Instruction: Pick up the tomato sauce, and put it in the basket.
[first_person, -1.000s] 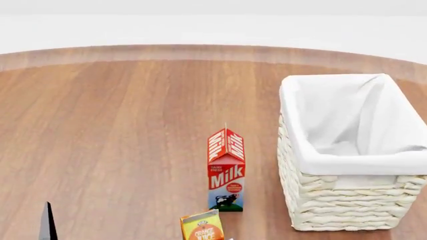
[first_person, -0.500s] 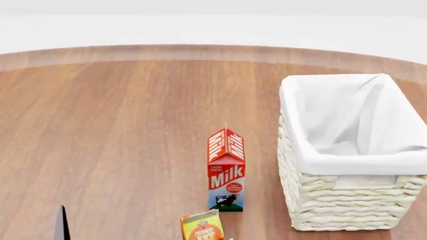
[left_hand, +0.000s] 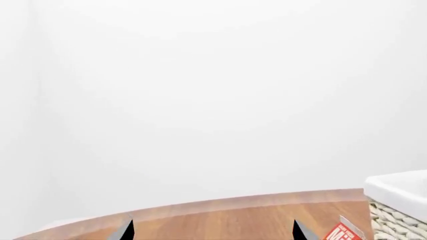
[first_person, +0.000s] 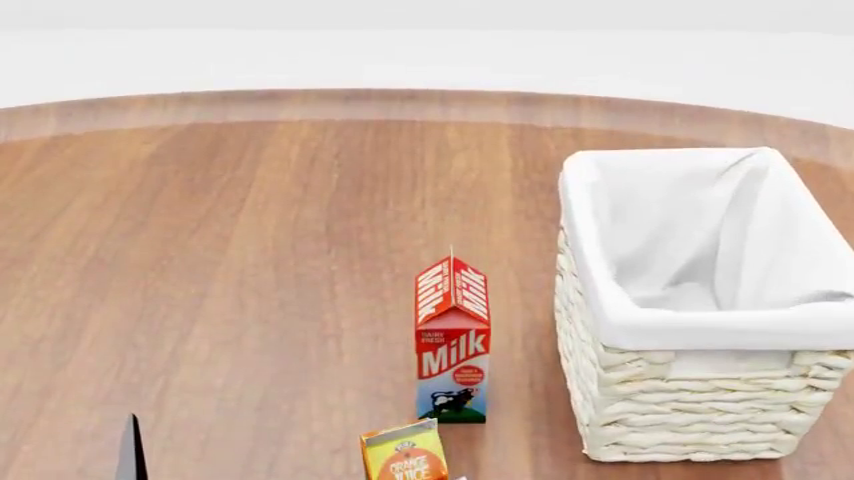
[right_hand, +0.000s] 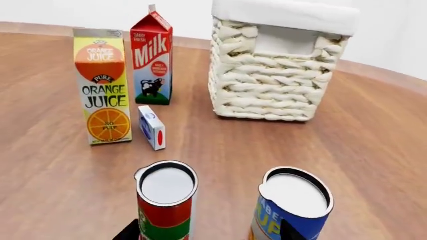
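While the milk carton (right_hand: 152, 60) reads "Milk", the juice carton (right_hand: 103, 86) reads "Orange Juice".

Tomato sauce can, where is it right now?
Only the right wrist view shows the tomato sauce can: upright on the table, beside the blue can, nearer the camera than the small white box and the orange juice carton.

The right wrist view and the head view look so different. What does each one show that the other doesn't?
Only the right wrist view shows the tomato sauce, a blue-and-yellow can and a small white box, with both cans upright on the table. Only the head view shows inside the basket, which looks empty, and one dark fingertip of the left hand. Both show the basket, the milk carton and the orange juice carton.
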